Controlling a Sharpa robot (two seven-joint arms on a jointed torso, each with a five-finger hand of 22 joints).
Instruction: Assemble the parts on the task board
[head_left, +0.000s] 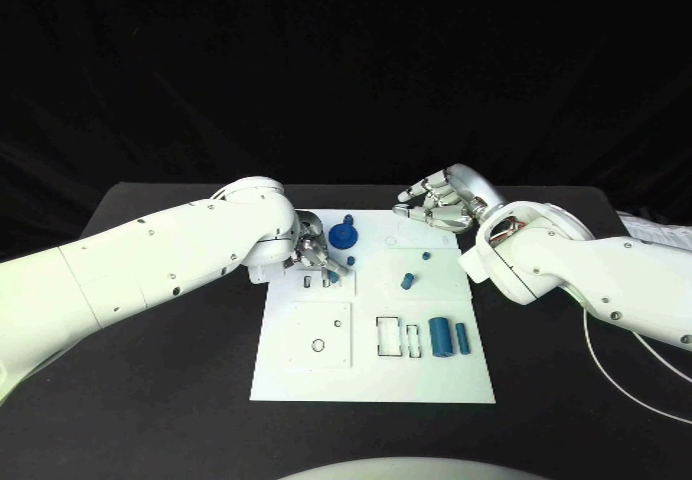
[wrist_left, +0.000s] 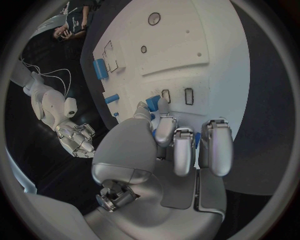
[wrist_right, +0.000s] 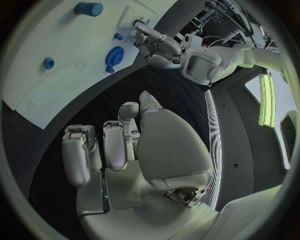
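The white task board (head_left: 375, 372) lies mid-table. My left hand (head_left: 315, 257) hovers over its far left part and pinches a small blue part (wrist_left: 152, 103) between thumb and finger, just beside two small rectangular slots (wrist_left: 188, 96). A blue gear (head_left: 343, 236) stands close behind that hand. A blue peg (head_left: 408, 279) stands in the board's middle, and two blue cylinders (head_left: 440, 337) lie at its near right. My right hand (head_left: 440, 205) hangs over the board's far right corner, fingers curled in with nothing in them (wrist_right: 125, 150).
A larger rectangular slot (head_left: 389, 336) and a small ring outline (head_left: 317, 345) mark the near half of the board. White cables (head_left: 613, 350) and papers (head_left: 656, 232) lie on the black table at the right.
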